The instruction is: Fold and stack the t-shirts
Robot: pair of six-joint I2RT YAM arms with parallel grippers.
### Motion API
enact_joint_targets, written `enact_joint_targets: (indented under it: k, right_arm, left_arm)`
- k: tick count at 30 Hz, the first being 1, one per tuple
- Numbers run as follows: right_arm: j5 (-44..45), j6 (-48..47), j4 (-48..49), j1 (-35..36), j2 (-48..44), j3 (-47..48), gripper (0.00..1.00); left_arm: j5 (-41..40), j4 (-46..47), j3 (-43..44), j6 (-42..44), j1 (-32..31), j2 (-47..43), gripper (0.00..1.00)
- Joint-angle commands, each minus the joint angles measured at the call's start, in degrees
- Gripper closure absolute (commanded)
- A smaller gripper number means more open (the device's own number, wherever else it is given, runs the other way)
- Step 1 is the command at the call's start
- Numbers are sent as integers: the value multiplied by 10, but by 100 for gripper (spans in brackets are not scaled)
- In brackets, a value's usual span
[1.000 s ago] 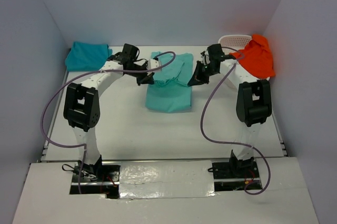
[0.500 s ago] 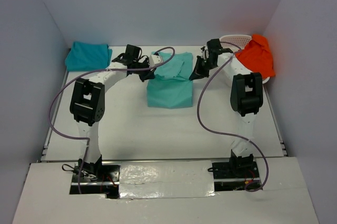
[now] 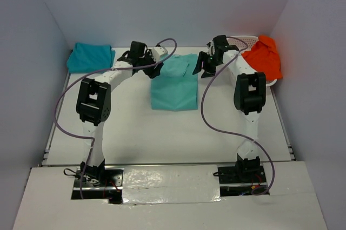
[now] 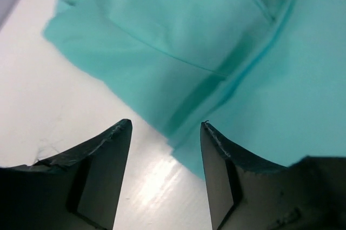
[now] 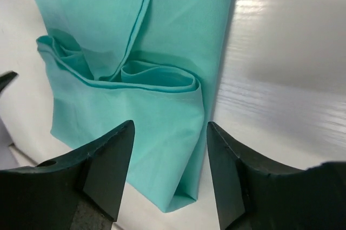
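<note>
A mint-green t-shirt (image 3: 173,87) lies folded into a rectangle at the table's middle back. My left gripper (image 3: 153,68) hovers open at its left edge, and in the left wrist view the open left gripper (image 4: 165,127) has the t-shirt's edge (image 4: 216,52) just beyond its tips, holding nothing. My right gripper (image 3: 200,68) is open at the right edge. The right wrist view shows the open right gripper (image 5: 170,127) standing over the t-shirt's folded layers (image 5: 124,25), with cloth under the gap but not pinched.
A folded teal-blue t-shirt (image 3: 90,57) lies at the back left corner. An orange t-shirt (image 3: 265,57) hangs over a white basket (image 3: 240,40) at the back right. Purple cables loop from both arms. Grey walls enclose the table (image 3: 135,127).
Both grippers moved toward the back along the green t-shirt's sides while shut on it, then opened and let go. The shirt now lies flatter and more rectangular.
</note>
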Motion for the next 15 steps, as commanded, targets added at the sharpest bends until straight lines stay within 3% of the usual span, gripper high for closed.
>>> enact_joint_targets:
  k: [1, 2, 5, 6, 7, 8, 11, 15]
  right_arm:
    - [46, -35, 14, -3, -64, 8, 36]
    - [56, -38, 24, -1, -101, -33, 36]
    - [63, -35, 76, 12, -173, -139, 51]
    - [44, -29, 90, 17, -184, -157, 63]
    - [35, -24, 92, 24, -191, -172, 68]
    - [26, -17, 91, 31, -198, -190, 74]
    - [-11, 26, 94, 59, -203, -221, 96]
    - [-31, 91, 146, 94, -227, -299, 100]
  left_arm:
    - [-73, 28, 50, -91, 18, 8, 34]
    - [-82, 24, 60, -104, 22, 7, 34]
    - [-65, 3, 80, -122, 34, -12, 37]
    - [-26, -9, 79, -91, 30, -19, 46]
    - [2, -27, 76, -73, 28, -24, 51]
    - [29, -79, 73, -56, 23, -29, 63]
    - [100, -167, 41, 1, -5, -46, 71]
    - [148, -147, -67, -11, -42, -96, 65]
